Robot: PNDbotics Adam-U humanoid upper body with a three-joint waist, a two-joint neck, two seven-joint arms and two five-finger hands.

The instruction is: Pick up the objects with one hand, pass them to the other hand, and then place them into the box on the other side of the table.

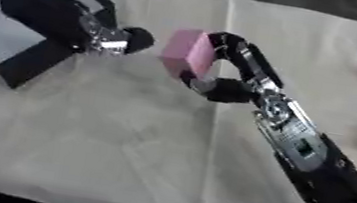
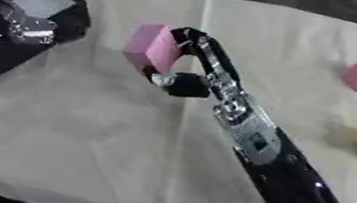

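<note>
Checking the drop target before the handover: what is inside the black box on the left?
The black box shows only bare grey floor. The left hand and arm hang over much of it, so that part is hidden. The pink block is outside, in the right hand.

Right arm enters from lower right, forearm stretched diagonally toward table centre. Right hand (image 1: 235,74) pinches the pink block (image 1: 188,52), fingers curled over its top, thumb under. Left hand (image 1: 95,30) at upper left, wrist bent, fingers pointing right; whether they curl is unclear.
</note>
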